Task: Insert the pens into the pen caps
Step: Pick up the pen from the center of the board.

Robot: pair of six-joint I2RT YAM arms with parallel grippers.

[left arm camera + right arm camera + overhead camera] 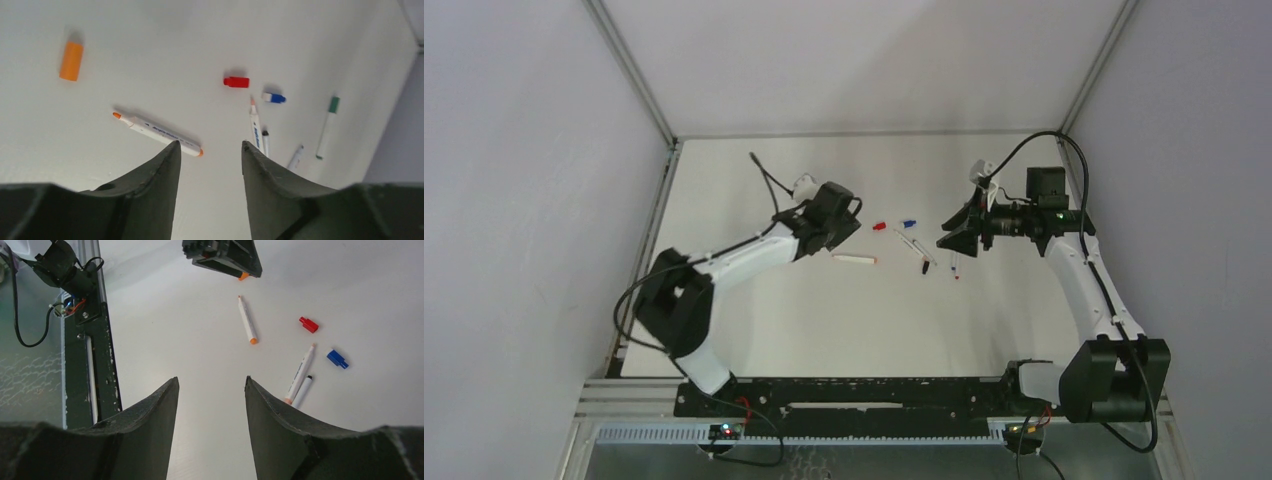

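Your left gripper [207, 162] stands with its jaws apart and nothing between them. The orange pen [157, 134] lies flat on the table [165, 30] just ahead of the finger on the left of that wrist view, with its rear end nearly at the fingertip. Its long axis runs away and to the left, and the orange tip is at the far end. The orange cap [71, 61] lies well beyond it, farther left, its axis pointing roughly away. Ahead and slightly right lie the red cap [236, 82] and blue cap [273, 98], both crosswise. Just beside the other finger, a red-tipped pen [255, 125] points its tip away, and a black-tipped pen [265, 142] lies alongside it, nearly parallel. Farther right, a green-ended pen [327, 127] also runs lengthwise away, green end far.

Your right gripper [210, 390] also has its jaws apart and holds nothing. From it, the orange pen lies well ahead, tip at the far end.
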